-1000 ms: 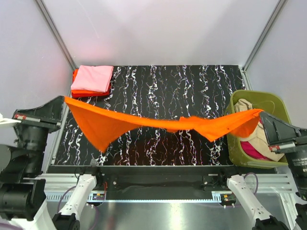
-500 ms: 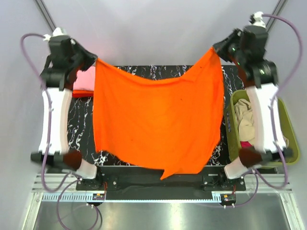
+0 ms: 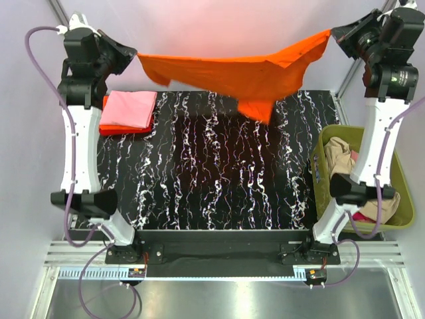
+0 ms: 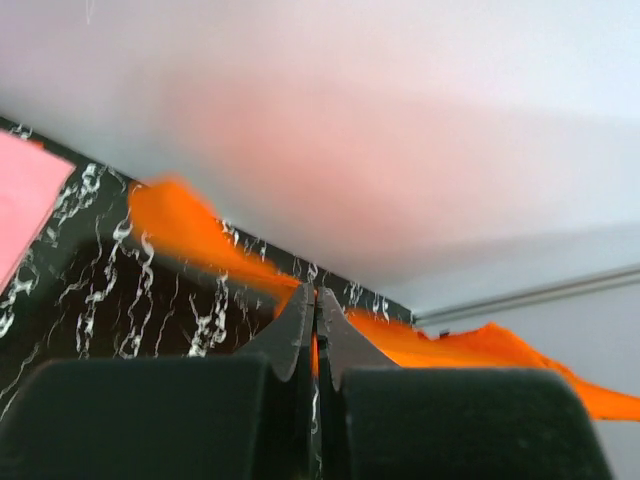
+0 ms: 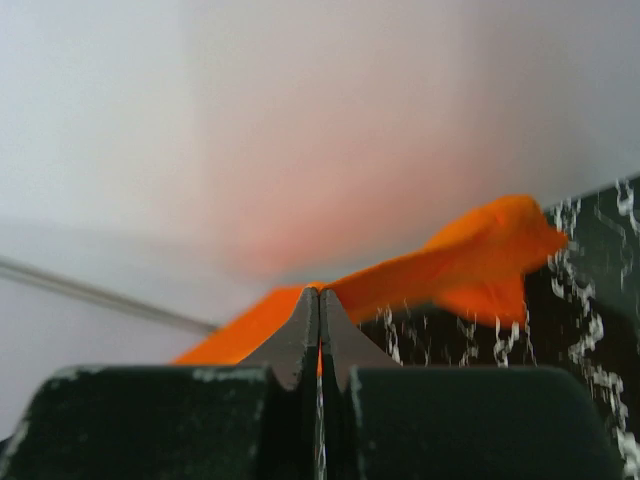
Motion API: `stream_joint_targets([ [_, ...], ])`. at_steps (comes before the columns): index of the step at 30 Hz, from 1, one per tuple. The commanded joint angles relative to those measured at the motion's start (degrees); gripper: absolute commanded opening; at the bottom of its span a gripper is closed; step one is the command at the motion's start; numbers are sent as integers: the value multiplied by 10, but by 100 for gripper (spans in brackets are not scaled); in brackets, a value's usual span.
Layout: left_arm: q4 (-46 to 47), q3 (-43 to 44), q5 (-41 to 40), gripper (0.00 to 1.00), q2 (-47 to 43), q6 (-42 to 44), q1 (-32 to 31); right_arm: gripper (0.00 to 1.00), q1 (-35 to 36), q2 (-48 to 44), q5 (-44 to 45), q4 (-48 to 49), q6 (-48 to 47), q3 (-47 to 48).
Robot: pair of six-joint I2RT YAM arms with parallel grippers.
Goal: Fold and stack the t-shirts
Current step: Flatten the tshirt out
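Top view: half a second back the orange t-shirt (image 3: 232, 70) hung as a broad sheet. Now it is flung out nearly edge-on, a sagging band stretched between my left pincer (image 3: 135, 58) and right pincer (image 3: 332, 33), both high over the far edge of the table (image 3: 219, 166). I read that as the swing to spread it (nothing is laid down yet, so the folding lies ahead).

Count:
- One shirt is in the air.
- Two lie folded below the left pincer, the pink t-shirt (image 3: 127, 108) on the red-orange t-shirt (image 3: 119, 129).
- At least two sit in the one basket (image 3: 393, 156) below the right pincer: the beige t-shirt (image 3: 339, 156) and the magenta t-shirt (image 3: 362, 216).

Left wrist: jaws together, clamped on orange cloth that trails off to both sides.

Right wrist: the same, pinched on orange cloth.
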Motion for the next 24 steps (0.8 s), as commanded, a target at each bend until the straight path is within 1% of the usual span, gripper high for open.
stream_joint_targets([
  [1, 60, -131, 18, 0, -116, 15, 6, 0, 7, -115, -50, 21, -4, -119],
  [2, 69, -172, 11, 0, -140, 22, 6, 0, 7, -143, -50, 24, -6, -211],
  [3, 76, -216, 7, 0, -192, 28, 6, 0, 7, -201, -51, 30, -10, -265],
  [4, 84, -309, 1, 0, -219, 30, 6, 0, 7, -232, -59, 41, -11, -320],
  [5, 104, -357, -10, 0, -247, 30, 6, 0, 7, -263, -59, 55, -12, -421],
  [6, 111, -404, -15, 0, -296, 31, 6, 0, 7, -323, -60, 61, -7, -472],
  [7, 113, -488, -18, 0, -320, 34, 6, 0, 7, -354, -77, 77, -3, -525],
  [8, 116, -530, -25, 0, -343, 34, 6, 0, 7, -382, -85, 80, 0, -615],
  [9, 114, -604, -24, 0, -384, 35, 6, 0, 8, -435, -90, 82, 6, -660],
  [10, 112, -640, -22, 0, -404, 35, 6, 0, 8, -461, -103, 80, 11, -704],
  [11, 106, -676, -12, 0, -425, 32, 6, 0, 8, -484, -109, 79, 13, -790],
  [12, 101, -710, -8, 0, -461, 28, 6, 0, 8, -527, -118, 78, 20, -832],
  [13, 90, -770, -1, 0, -495, 16, 6, 0, 7, -560, -130, 72, 18, -907],
  [14, 86, -830, 0, 0, -511, 2, 6, 0, 8, -572, -128, 60, 18, -942],
  [15, 83, -858, -3, 0, -526, -3, 6, 0, 8, -593, -128, 58, 18, -1003],
  [16, 77, -900, -12, 0, -546, -8, 6, 0, 8, -600, -131, 57, 16, -1029],
  [17, 57, -916, -38, 0, -554, -18, 6, 0, 7, -604, -132, 53, 15, -1050],
  [18, 53, -931, -47, 0, -561, -22, 6, 0, 8, -609, -130, 51, 14, -1081],
  [19, 50, -955, -55, 0, -571, -25, 6, 0, 8, -616, -126, 49, 14, -1093],
  [20, 48, -966, -58, 0, -573, -29, 6, 0, 8, -619, -118, 48, 17, -1103],
  [21, 35, -973, -96, 0, -574, -40, 6, 0, 7, -622, -113, 47, 18, -1113],
  [24, 6, -984, -148, 0, -568, -64, 6, 0, 7, -630, -90, 41, 24, -1117],
])
